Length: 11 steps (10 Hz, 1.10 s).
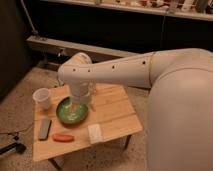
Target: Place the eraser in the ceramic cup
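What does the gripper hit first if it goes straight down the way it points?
Probably the round green bowl: the gripper hangs right above it, pointing down at the wooden table. Depth is unclear from this single view, so it could land on the bowl's far rim instead.

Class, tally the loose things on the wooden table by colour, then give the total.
White: 2, the ceramic cup and the small block
Green: 1, the bowl
Dark grey: 1, the eraser
Orange: 1, the carrot
Total: 5
The gripper hangs over the bowl and is not counted.
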Each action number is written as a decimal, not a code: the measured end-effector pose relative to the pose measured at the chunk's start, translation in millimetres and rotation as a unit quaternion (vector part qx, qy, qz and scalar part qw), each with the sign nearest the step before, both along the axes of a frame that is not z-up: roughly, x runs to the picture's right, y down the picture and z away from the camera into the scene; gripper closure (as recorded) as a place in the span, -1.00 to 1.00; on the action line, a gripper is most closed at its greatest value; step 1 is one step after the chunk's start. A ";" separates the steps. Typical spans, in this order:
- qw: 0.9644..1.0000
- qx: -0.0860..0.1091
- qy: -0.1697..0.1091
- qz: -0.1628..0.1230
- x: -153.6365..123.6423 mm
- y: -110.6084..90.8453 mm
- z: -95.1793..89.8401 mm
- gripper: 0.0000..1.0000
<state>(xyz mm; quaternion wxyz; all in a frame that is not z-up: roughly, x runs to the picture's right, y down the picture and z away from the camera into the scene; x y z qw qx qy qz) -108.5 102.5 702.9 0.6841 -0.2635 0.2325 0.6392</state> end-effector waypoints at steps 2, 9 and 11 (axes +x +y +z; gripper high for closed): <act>1.000 0.000 0.002 -0.002 -0.1 0.4 0.1 -0.30; 0.981 -0.036 -0.140 -0.130 -138.8 40.2 -4.1 -0.30; 0.975 -0.041 -0.163 -0.144 -166.2 42.2 -6.0 -0.30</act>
